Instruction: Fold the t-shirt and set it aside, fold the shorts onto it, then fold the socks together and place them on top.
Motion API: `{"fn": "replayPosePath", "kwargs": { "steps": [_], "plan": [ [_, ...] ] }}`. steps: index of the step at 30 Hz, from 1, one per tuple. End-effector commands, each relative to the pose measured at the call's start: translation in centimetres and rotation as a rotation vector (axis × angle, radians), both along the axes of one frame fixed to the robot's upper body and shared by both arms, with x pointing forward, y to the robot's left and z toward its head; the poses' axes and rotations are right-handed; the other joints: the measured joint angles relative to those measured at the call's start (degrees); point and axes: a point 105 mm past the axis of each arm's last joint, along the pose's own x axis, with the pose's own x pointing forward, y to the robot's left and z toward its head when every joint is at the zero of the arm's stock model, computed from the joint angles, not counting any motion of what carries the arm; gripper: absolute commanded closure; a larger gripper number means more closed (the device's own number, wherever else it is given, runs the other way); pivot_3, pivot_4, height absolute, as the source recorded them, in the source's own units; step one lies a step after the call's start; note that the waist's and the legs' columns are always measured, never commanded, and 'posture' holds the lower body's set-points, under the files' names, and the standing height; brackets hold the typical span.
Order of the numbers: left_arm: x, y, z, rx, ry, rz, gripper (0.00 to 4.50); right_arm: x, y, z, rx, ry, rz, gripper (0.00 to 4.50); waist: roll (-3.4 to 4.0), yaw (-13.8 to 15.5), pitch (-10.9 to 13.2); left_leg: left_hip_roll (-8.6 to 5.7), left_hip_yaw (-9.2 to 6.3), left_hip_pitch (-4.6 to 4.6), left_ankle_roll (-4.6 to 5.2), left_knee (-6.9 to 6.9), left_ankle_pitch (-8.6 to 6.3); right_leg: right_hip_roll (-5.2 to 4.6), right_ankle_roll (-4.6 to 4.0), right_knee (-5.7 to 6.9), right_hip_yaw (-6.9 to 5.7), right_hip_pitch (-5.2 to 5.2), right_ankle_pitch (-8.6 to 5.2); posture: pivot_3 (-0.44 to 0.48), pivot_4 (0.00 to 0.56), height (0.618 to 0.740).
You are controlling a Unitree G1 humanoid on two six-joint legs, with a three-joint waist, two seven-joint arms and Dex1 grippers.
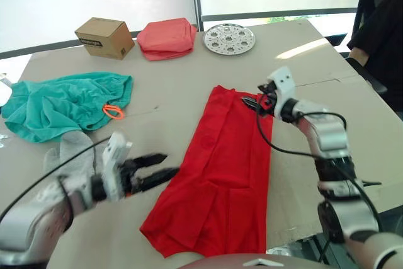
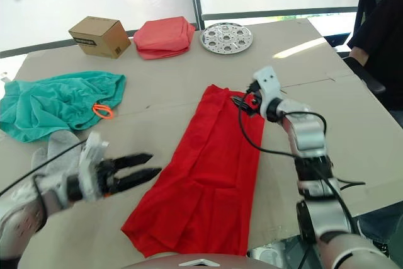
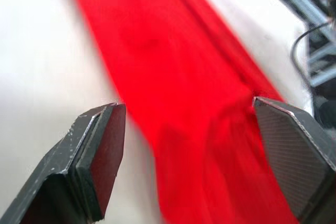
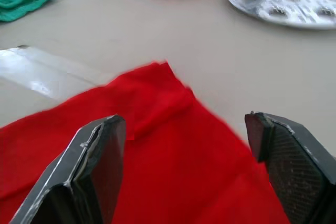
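Left gripper [image 1: 160,168]: jaws wide, beside the near left edge of the red t-shirt [image 1: 223,181], folded lengthwise mid-table. Right gripper [image 1: 255,102]: jaws wide over the far edge. Risk: uneven pinches, layers slipping, fold skewing.

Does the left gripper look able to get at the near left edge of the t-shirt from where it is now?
Probably yes. The left gripper is open, its fingers pointing at the t-shirt beside the shirt's left edge, and only bare table lies between them. The socks lie behind it, out of the way.

bright window glare — blurred wrist views
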Motion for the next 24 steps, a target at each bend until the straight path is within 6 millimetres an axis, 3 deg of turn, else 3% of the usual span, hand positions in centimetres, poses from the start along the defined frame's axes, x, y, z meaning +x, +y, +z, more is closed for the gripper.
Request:
{"fn": "replayPosePath", "kwargs": {
  "steps": [1, 4, 9, 13, 16, 19, 24],
  "plan": [
    [2.3, -0.3, -1.1, 0.074, 0.003, -0.033, 0.34, -0.5, -2.3, 1.2, 0.037, -0.004, -0.184, 0.67, -0.09, -0.3, -0.1, -0.01, 0.03, 0.03, -0.06, 0.0, 0.04, -0.01, 0.01, 0.0, 0.03, 0.01, 0.01, 0.0, 0.15, 0.74],
    [5.9, -1.3, -1.3, 0.14, -0.074, -0.019, 0.34, -0.5, -3.1, 0.2, 0.069, 0.042, -0.253, 0.67, -0.2, 0.0, -0.1, 0.0, 0.0, 0.08, -0.17, -0.02, 0.1, 0.02, 0.01, 0.04, 0.02, 0.02, 0.03, 0.0, 0.15, 0.74],
    [13.4, -4.1, 1.2, 0.166, -0.242, 0.04, 0.34, 0.6, -3.9, -1.6, 0.031, 0.097, -0.289, 0.67, -0.29, 0.9, -0.1, -0.01, 0.0, 0.0, -0.21, 0.05, 0.13, 0.01, 0.1, -0.01, -0.01, 0.01, 0.14, 0.0, 0.15, 0.74],
    [15.8, -5.9, 1.9, 0.222, -0.276, -0.011, 0.34, 1.3, -3.9, -2.2, 0.013, 0.116, -0.287, 0.67, -0.34, 0.3, -0.1, -0.02, -0.03, -0.05, -0.2, 0.11, 0.13, 0.0, 0.12, -0.02, -0.04, -0.01, 0.16, 0.0, 0.15, 0.74],
    [16.4, -6.6, 2.1, 0.249, -0.302, -0.023, 0.34, 1.9, -3.8, -2.7, -0.029, 0.117, -0.272, 0.67, -0.34, -0.7, -0.1, -0.01, -0.02, -0.02, -0.19, 0.02, 0.13, 0.01, 0.12, 0.01, 0.01, -0.02, 0.17, 0.0, 0.15, 0.74],
    [15.7, -7.0, 2.3, 0.215, -0.299, -0.05, 0.34, 2.7, -3.7, -2.7, -0.041, 0.12, -0.263, 0.67, -0.34, -1.3, -0.1, 0.01, -0.04, -0.04, -0.19, -0.01, 0.13, 0.02, 0.11, 0.03, 0.01, -0.07, 0.17, 0.0, 0.15, 0.74],
    [11.3, -5.4, 2.7, 0.142, -0.243, -0.114, 0.34, 3.7, -3.4, -2.3, -0.053, 0.103, -0.229, 0.67, -0.34, -2.1, -0.1, 0.02, -0.03, -0.05, -0.17, 0.01, 0.12, 0.0, 0.11, 0.03, 0.04, -0.06, 0.18, 0.0, 0.15, 0.74]
  ]
}}
